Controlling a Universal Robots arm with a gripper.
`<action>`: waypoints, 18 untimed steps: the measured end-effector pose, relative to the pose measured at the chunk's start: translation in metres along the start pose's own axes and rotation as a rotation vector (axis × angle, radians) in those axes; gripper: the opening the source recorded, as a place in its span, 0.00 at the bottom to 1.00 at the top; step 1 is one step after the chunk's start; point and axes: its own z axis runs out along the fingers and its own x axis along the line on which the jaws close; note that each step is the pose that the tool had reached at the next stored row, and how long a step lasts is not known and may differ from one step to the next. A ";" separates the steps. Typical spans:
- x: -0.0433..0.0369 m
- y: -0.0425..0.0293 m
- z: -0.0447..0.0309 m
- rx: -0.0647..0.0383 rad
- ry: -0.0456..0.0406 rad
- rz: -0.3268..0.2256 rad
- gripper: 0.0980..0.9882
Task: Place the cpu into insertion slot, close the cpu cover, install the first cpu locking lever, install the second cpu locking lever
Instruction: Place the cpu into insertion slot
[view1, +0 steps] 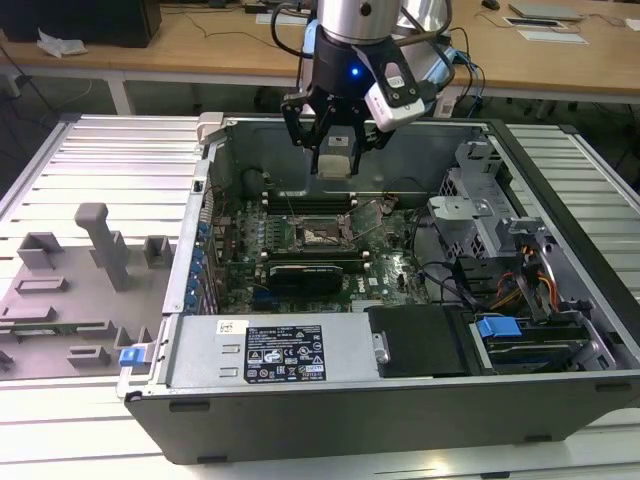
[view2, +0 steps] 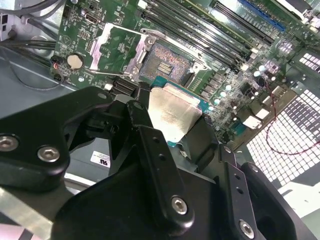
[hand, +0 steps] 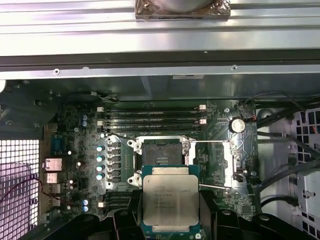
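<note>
I see the open case (view1: 400, 420) and its board (view1: 395, 270); in the exterior view my gripper (view1: 336, 165) hangs at 12 o'clock from the slot (view1: 322, 235), fingers clamped on the cpu (hand: 170, 202). The slot is bare, with the cover (view2: 136, 59) flipped open beside it. I judge placing, closing and both latching steps remain.

Cpu (hand: 170, 202) clamped in the pincer (hand: 170, 217), over green board (hand: 220, 125), uncovered insertion slot (hand: 162, 150) close by
</note>
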 end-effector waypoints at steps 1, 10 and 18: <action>0.0000 0.0001 0.0009 0.000 0.0000 0.000 0.50; 0.0005 0.0049 0.0169 0.006 -0.0004 0.002 0.50; 0.0005 0.0044 0.0235 0.002 -0.0198 0.234 0.50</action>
